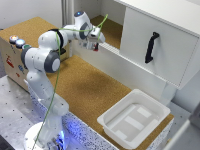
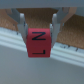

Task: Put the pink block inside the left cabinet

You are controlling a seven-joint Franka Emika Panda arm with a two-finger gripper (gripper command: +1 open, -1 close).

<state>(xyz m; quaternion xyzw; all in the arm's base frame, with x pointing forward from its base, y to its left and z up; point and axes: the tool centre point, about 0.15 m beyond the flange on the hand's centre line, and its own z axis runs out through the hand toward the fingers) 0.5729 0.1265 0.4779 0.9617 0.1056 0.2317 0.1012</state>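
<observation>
Pink-red cube block (image 2: 38,42) with black letters on faces, pinched between metal fingers (image 2: 22,24) of gripper (image 2: 39,31); held in air, over white front ledge of left cabinet (image 1: 111,31), cork-brown floor just beyond. White Panda arm (image 1: 47,57) reaches across cork tabletop (image 1: 85,87). White door with black handle (image 1: 151,47) to exterior view's right. White plastic tray (image 1: 134,118) near table edge.

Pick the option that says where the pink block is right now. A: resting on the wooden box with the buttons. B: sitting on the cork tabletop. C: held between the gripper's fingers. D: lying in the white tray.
C: the wrist view shows the pink block clamped between the fingers of the gripper, off any surface.
</observation>
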